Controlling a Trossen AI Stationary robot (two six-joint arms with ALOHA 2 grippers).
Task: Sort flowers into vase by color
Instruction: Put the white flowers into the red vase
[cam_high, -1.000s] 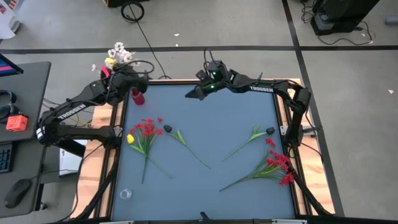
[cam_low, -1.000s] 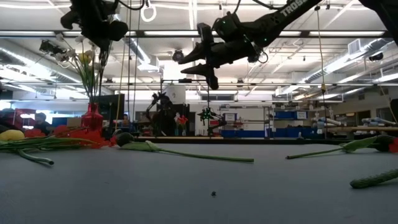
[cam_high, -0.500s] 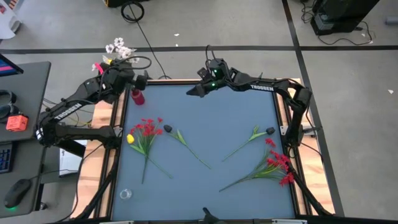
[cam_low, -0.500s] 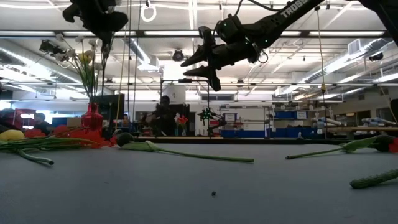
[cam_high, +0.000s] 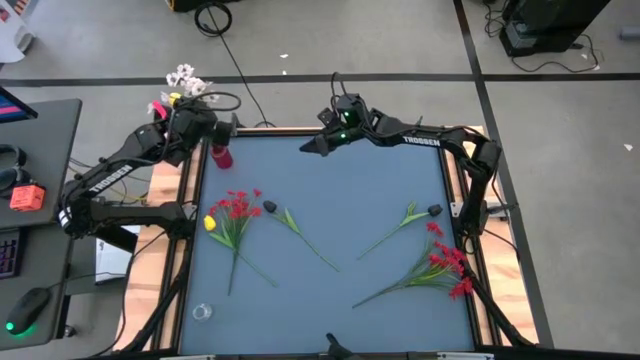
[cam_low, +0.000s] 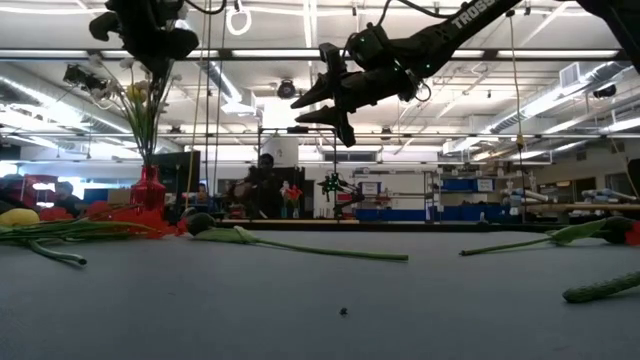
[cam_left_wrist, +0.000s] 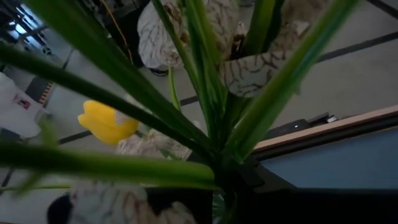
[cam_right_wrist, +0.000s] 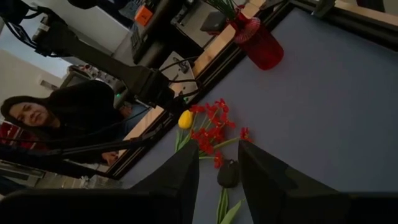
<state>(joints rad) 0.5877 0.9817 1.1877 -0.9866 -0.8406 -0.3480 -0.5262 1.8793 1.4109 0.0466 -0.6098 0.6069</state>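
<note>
A small red vase (cam_high: 221, 155) stands at the table's far left corner. In it stand the green stems of a bunch with white blossoms (cam_high: 181, 78) and a yellow tulip (cam_left_wrist: 109, 121). My left gripper (cam_high: 196, 125) is shut on this bunch high above the vase (cam_low: 148, 190). My right gripper (cam_high: 310, 148) hovers open over the far middle of the table, with nothing between its fingers. On the cloth lie a red spray with a yellow tulip (cam_high: 230, 212), two stems with dark buds (cam_high: 271, 208) (cam_high: 434, 210), and red sprays (cam_high: 445, 265) at the right. My left gripper has the bunch's stems (cam_left_wrist: 219, 163) pinched together, above the vase and below the blossoms. It comes from the table's left side, slanting down, with the fingers across the stems. The bunch stands nearly upright, its lower ends in the vase's mouth (cam_right_wrist: 239, 18).
A small clear object (cam_high: 202, 312) lies near the front left corner. The wooden table frame (cam_high: 186, 190) runs along the left side. A desk (cam_high: 30, 170) stands left of the table. A person (cam_right_wrist: 43, 118) sits beyond the left edge, and another person (cam_low: 262, 185) stands far behind.
The blossom heads of the held bunch have swung a little toward the table's far left with my left gripper. The stems' lower ends stay in the vase. My right gripper has shifted and turned slightly.
</note>
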